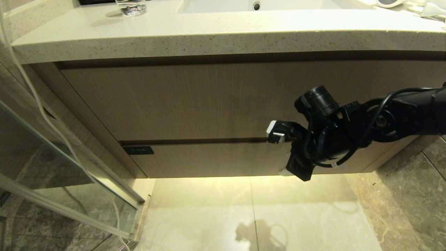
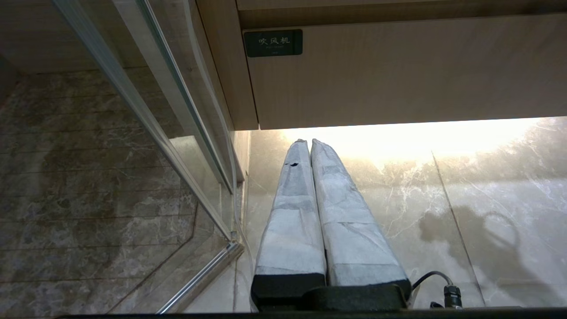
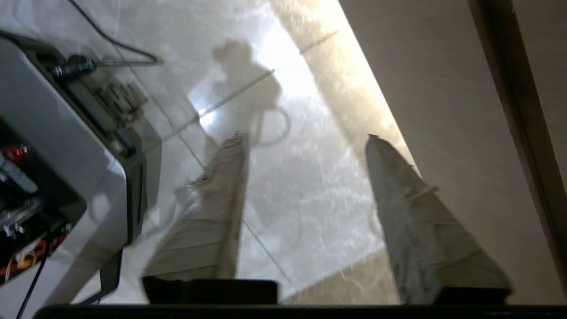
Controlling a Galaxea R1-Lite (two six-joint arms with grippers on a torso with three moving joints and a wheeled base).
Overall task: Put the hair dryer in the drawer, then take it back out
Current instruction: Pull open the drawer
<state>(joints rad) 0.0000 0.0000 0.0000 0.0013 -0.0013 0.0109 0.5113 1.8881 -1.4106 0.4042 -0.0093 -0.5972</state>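
The right gripper (image 3: 305,141) is a little right of the middle of the wide, flat, light-brown wooden drawer (image 1: 216,160), which is closed. Its two wrapped fingers (image 3: 212,212) are spread apart and hold nothing. I think they are getting ready to pull the drawer out. The small white hair dryer (image 1: 390,2) lies at the back right corner of the speckled stone counter (image 1: 209,35); only a rounded white bit shows. The left gripper (image 2: 308,144) hangs low near the drawer's left corner, pressed together and empty.
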